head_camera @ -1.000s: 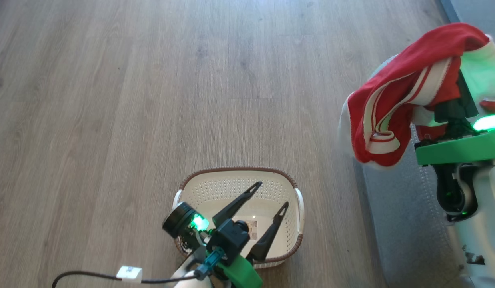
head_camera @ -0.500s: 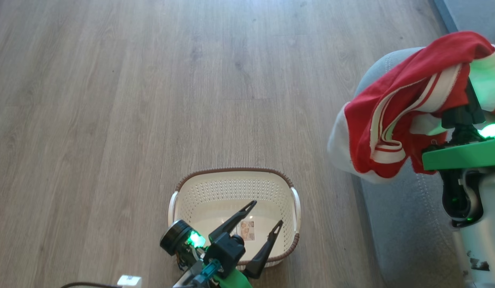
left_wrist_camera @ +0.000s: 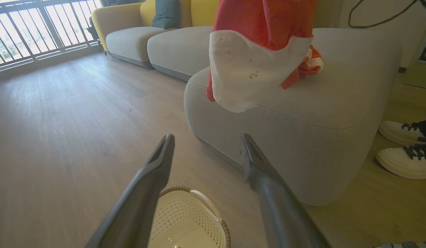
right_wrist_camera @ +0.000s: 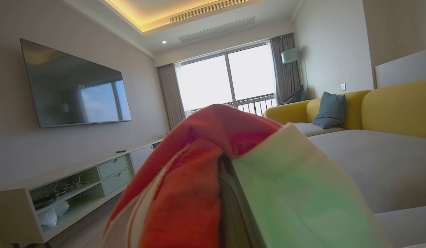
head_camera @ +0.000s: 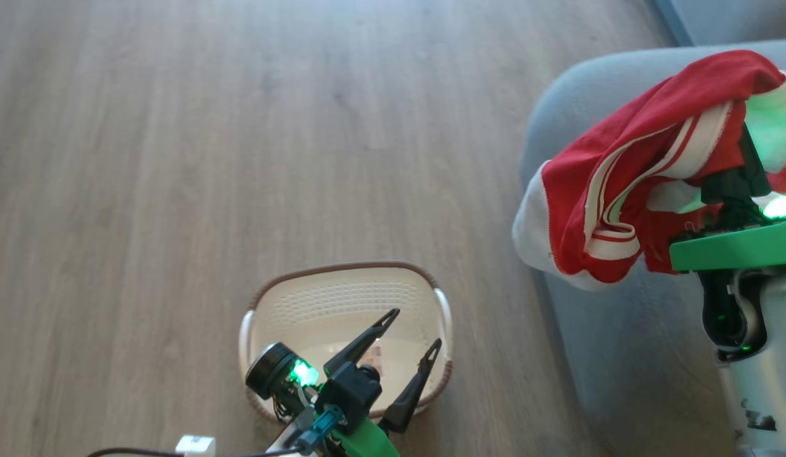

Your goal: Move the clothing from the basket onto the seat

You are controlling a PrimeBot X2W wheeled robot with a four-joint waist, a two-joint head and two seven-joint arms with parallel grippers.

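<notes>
Hovering over the cream laundry basket (head_camera: 342, 298) on the wooden floor (head_camera: 145, 158), the left gripper (head_camera: 415, 329) has its two dark fingers spread wide with nothing between them. The basket beneath looks empty apart from its small label. Further right, the red garment with white panels and stripe trim (head_camera: 621, 171) hangs in the air, draped over the right gripper (head_camera: 739, 174). Its lowest white fold dangles just off the rounded corner of the grey seat (head_camera: 596, 355). Cloth covers those fingers, which are fully closed, so I cannot tell whether they pinch the fabric or merely carry it. To my eye this is the carry-over step, close to its end. The next move calls for bringing the garment further in over the cushion, lowering it until the fabric rests there, and then letting it slip free without snagging on the fingers.
</notes>
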